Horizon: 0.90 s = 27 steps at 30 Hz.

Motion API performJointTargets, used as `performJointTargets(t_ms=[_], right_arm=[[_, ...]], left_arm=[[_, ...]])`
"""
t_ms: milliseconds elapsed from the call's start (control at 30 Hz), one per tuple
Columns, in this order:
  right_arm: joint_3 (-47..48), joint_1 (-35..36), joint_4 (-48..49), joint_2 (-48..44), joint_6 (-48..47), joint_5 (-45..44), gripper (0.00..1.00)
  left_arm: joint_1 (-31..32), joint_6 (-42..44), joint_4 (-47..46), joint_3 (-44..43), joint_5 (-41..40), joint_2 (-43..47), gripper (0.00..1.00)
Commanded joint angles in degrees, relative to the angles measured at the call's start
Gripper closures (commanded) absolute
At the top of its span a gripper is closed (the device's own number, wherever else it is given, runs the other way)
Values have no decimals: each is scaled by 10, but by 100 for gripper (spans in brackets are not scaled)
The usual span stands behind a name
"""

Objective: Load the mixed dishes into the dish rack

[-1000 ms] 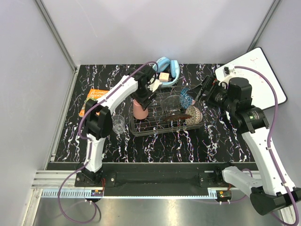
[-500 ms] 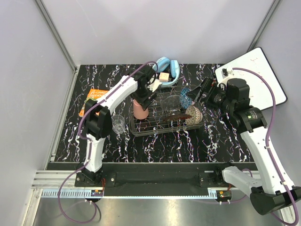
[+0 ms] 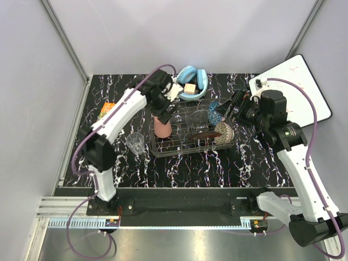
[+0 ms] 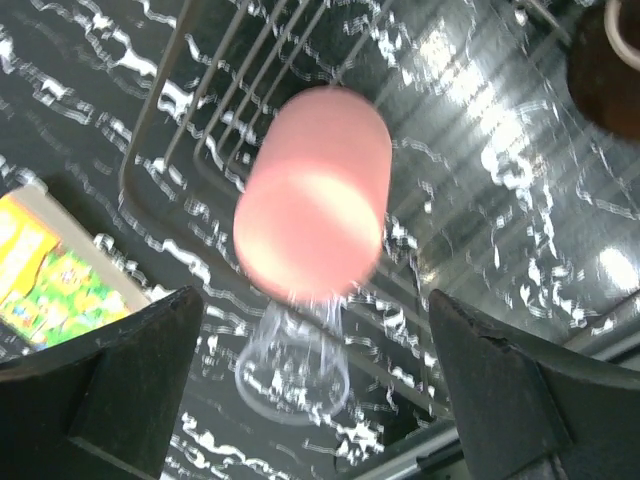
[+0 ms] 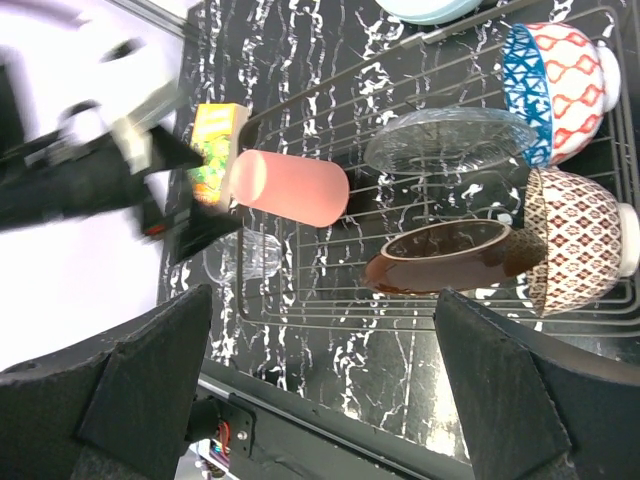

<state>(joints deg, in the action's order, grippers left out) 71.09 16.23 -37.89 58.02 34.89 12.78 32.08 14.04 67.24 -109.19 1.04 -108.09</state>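
The left gripper (image 4: 312, 300) hung above the pink plastic cup (image 4: 312, 195), its fingers spread wide and clear of the cup's sides. The cup stood at the left end of the wire dish rack (image 3: 179, 149), with the clear glass tumbler (image 3: 135, 142) on the marbled table (image 3: 250, 163) just outside that end. The right gripper (image 5: 322, 292), likewise spread and holding nothing, hovered near the rack's right end, close to the blue patterned bowl (image 5: 555, 90).
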Motion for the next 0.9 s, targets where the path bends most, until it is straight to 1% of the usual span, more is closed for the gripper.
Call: performJointTargets(t_ms=[0, 33, 100, 133, 200, 233, 267, 300, 367, 433, 500, 600, 867], right_arm=[[18, 1, -5, 2, -21, -25, 0], [9, 1, -3, -4, -22, -28, 0], [0, 1, 4, -10, -23, -37, 0], [-9, 2, 7, -15, -24, -40, 0], [-15, 1, 8, -18, -26, -48, 0], [-22, 1, 10, -19, -26, -50, 0], [-24, 1, 13, -18, -25, -48, 0], [-26, 1, 16, -15, -25, -44, 0], [-31, 2, 26, -12, -17, -35, 0], [-33, 1, 32, -11, -11, -33, 1], [-34, 1, 35, -16, -8, -31, 5], [-37, 2, 39, -23, -8, -33, 7], [-42, 1, 36, -27, -3, -24, 9]], left_arm=[[-7, 33, -1, 67, 2, 141, 1], [-12, 39, -19, 128, -1, 205, 1], [-16, 65, -67, 209, 1, 280, 1], [-18, 74, -82, 289, 0, 354, 1], [-17, 87, -94, 353, -9, 413, 1], [-20, 88, -94, 401, -9, 447, 1], [-21, 91, -94, 423, -24, 459, 1], [-22, 92, -98, 463, -28, 471, 1], [-22, 98, -111, 499, -30, 476, 1], [-22, 106, -145, 541, -27, 482, 1], [-22, 114, -187, 567, -23, 484, 1], [-24, 128, -229, 579, -40, 464, 1], [-45, 148, -279, 583, -25, 427, 1]])
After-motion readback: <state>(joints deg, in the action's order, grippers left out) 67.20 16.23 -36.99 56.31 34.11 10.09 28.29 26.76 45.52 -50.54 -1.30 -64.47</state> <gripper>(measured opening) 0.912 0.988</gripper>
